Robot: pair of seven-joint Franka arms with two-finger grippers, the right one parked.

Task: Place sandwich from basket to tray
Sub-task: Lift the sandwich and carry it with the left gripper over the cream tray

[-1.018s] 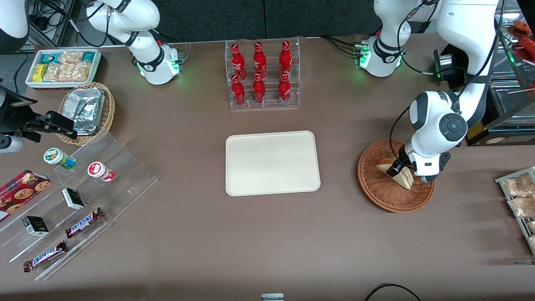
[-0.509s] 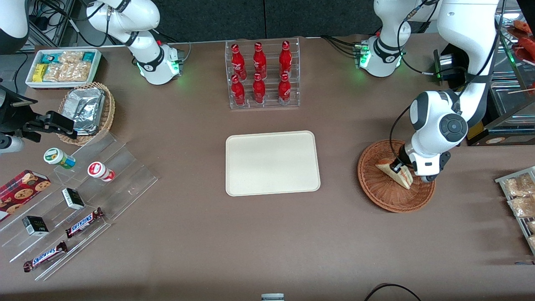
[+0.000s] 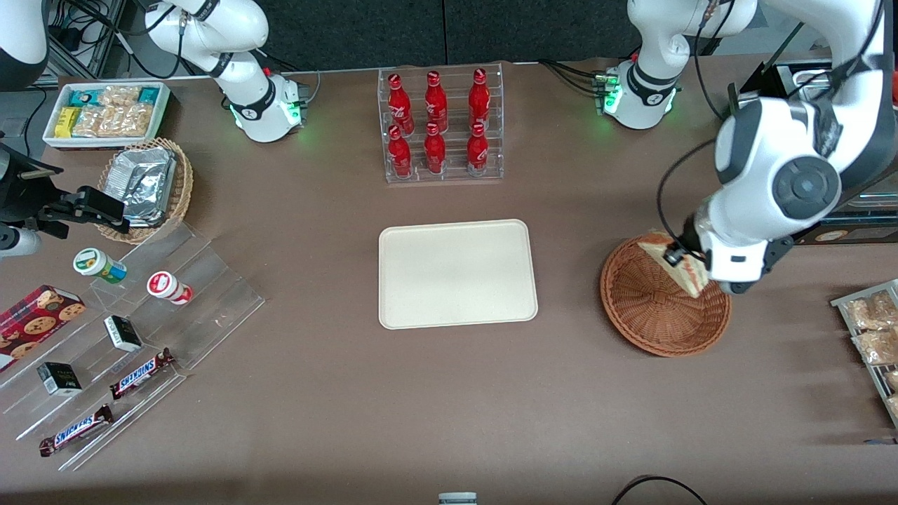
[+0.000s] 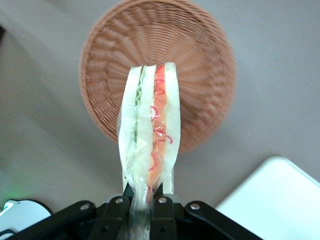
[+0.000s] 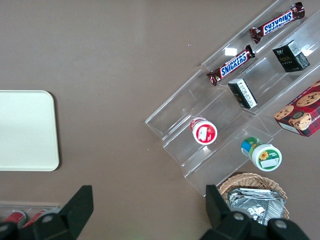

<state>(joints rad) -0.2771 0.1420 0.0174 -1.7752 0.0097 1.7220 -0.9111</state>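
I have the claw [image 4: 142,202] clamped on the sandwich [image 4: 149,127], hanging above the basket [image 3: 649,308], tray [image 3: 456,273] empty. It seems pinched only at one wrapped corner, so a fast swing could shake it loose.

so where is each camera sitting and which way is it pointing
Front view: high, facing both arms, looking down on the table; the left arm's claw holds the sandwich above the basket.
Left wrist view: on the working arm, looking down past its claw, shut on the sandwich, at the basket.
Right wrist view: on the parked arm, looking down at the snack steps; its own fingers show.
All three views share the tray.
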